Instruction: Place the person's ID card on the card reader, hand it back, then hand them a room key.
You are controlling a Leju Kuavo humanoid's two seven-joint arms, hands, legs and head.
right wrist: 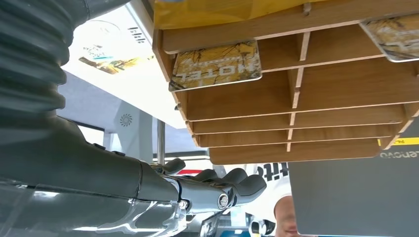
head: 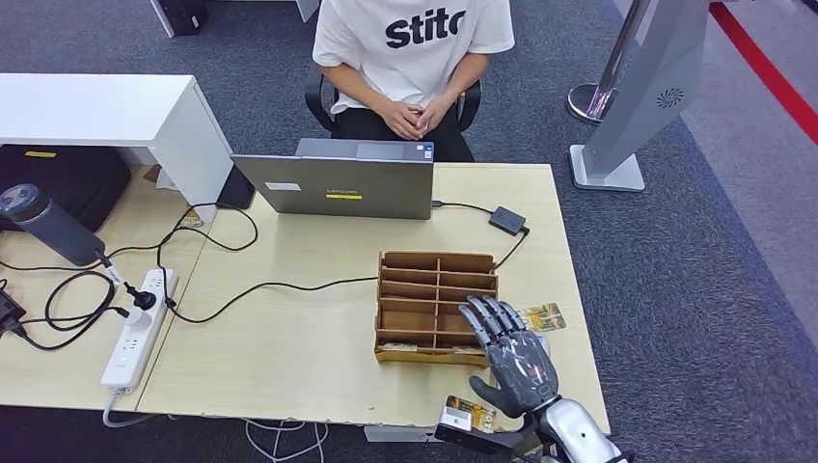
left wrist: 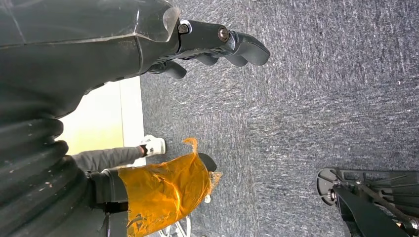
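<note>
From my remote seat, starting at the far left of the desk (head: 289,367), I see a dark flask (head: 46,224) lying tilted, then a white power strip (head: 135,328) with black cables looping off it. Further right a grey laptop (head: 338,185) stands open with its back to me, and behind it a person (head: 415,58) in a white shirt sits with hands clasped.

Right of the desk's middle sits the wooden card rack (head: 436,307), split into rows of slots in two columns. In the right wrist view its nearest slots carry yellowish patterned room key cards (right wrist: 216,64); one reads "HOTEL", a second is cut off by the picture's edge. From the head view I cannot make out the rack's contents.

My right hand (head: 509,355) hovers over the rack's near right corner, its fingers spread, holding nothing. It hides part of that corner. Just right of it a patterned card (head: 543,316) lies flat on the desk, and another card (head: 470,415) rests at the near edge beside a dark device that is cut off below. I cannot tell which, if any, is the ID card.

My left hand (left wrist: 217,47) hangs above grey carpet, fingers held open, nothing in them.
</note>
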